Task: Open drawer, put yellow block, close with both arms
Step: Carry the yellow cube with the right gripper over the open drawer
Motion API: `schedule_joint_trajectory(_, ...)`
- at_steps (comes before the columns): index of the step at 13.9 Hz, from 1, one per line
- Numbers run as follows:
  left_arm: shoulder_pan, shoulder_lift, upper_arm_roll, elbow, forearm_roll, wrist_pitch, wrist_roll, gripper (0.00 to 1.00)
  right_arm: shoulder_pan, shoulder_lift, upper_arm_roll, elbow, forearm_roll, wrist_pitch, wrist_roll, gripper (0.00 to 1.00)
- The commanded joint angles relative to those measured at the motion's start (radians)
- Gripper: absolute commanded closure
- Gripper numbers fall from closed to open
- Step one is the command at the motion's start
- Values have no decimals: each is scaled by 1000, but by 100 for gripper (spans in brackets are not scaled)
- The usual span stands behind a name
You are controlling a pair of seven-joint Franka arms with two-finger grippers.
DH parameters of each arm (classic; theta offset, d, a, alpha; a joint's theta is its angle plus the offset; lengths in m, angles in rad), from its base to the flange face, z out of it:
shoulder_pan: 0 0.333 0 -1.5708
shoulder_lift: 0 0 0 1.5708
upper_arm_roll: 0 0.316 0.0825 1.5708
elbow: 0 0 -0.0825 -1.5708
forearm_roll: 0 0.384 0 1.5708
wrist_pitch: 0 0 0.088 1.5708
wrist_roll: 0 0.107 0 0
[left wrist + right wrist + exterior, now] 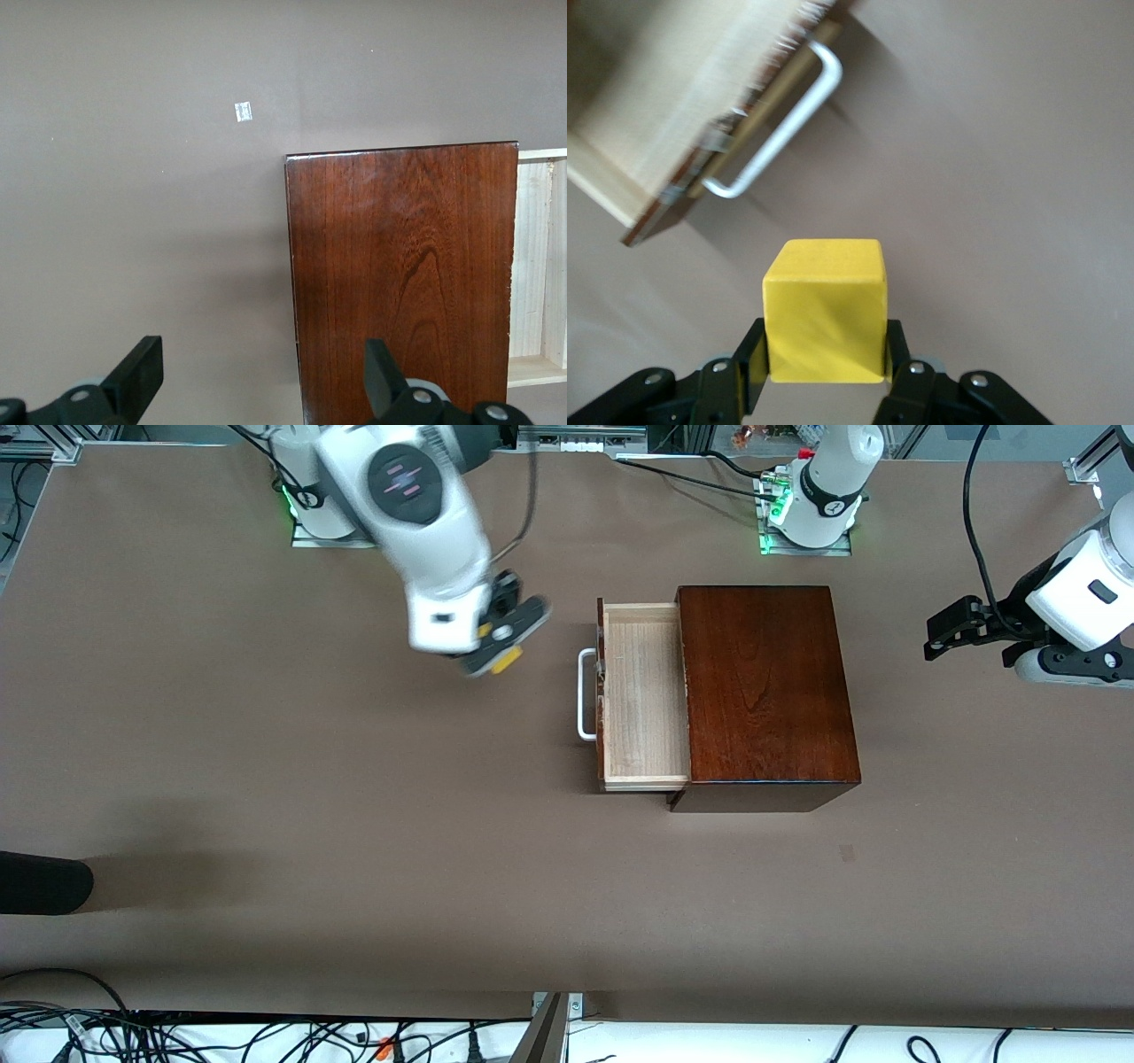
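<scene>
Right arm carrying yellow block toward open drawer.

Drawer (pixel 645 695) is pulled out of wooden box (pixel 764 691), tray bare, handle (pixel 586 694) facing the right arm's end. Right gripper (pixel 498 646) clamps yellow block (pixel 825 310) in the air over bare table (pixel 354 824), just short of the handle; tray lies past it toward the box. Left gripper (pixel 952 631) spread wide, waiting at the left arm's end.

We note even, bright overhead light; soft shadows on tabletop (pixel 266 779); right arm (pixel 425 540) motion-blurred; glossy sheen on wooden box (pixel 766 682) top; drawer (pixel 673 106) slightly soft up close.
</scene>
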Motion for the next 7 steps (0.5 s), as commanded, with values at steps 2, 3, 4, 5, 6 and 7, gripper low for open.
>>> schedule_joint_trajectory(2,10,-23,-12,-24,40,16,23,0,146,157,-6,237,-105,-11,-5,60)
schedule_joint_trajectory(3,10,-23,-12,-23,42,16,23,0,167,193,-7,283,-126,-8,-19,60)
schedule_joint_trajectory(4,10,-23,-13,-23,42,16,23,0,189,223,-6,317,-152,-5,-47,60)
schedule_joint_trajectory(5,9,-23,-13,-23,42,15,23,0,209,248,-6,341,-158,4,-85,60)
schedule_joint_trajectory(6,9,-22,-13,-23,42,16,23,0,216,265,-6,352,-160,31,-125,60)
schedule_joint_trajectory(7,9,-21,-13,-23,42,16,22,0,233,277,-7,352,-163,60,-154,60)
